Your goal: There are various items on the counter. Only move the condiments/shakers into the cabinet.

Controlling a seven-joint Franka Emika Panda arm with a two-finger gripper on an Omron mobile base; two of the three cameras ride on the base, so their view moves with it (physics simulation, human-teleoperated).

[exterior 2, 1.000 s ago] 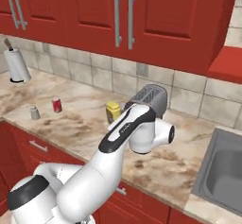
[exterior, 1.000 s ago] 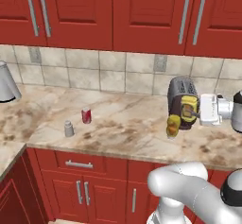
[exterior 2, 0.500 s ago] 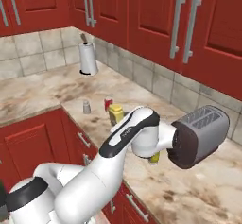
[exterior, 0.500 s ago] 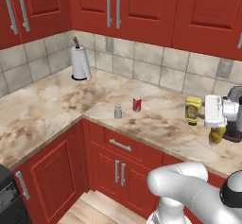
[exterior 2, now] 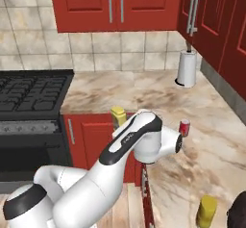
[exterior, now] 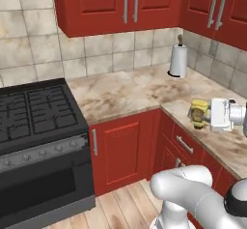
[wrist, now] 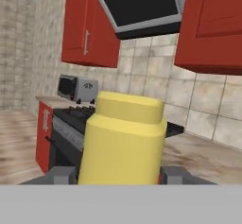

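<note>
A mustard-yellow bottle with a dark label (exterior: 198, 113) hangs above the counter (exterior: 125, 95) edge, with my gripper (exterior: 205, 115) shut on it. In the hand view the yellow bottle (wrist: 123, 142) stands upright between the two grey fingertips (wrist: 64, 175), which press on its sides. In the right base view only the bottle's upper part shows behind my arm. A second yellow bottle (exterior 2: 207, 211) stands on the counter at the lower right, and a red soda can (exterior 2: 184, 127) stands past my arm. Red cabinets are in view.
A black stove (exterior: 34, 112) sits left of the counter corner. A paper towel roll (exterior: 178, 61) stands by the tiled wall. Red wall cabinets with bar handles (exterior: 130, 3) hang above. A range hood (wrist: 142, 10) and a toaster (wrist: 78, 88) show in the hand view.
Both base views have swung along the counter, so the stove and the corner now show: the camera moved. The yellow bottle stays held in my gripper.
</note>
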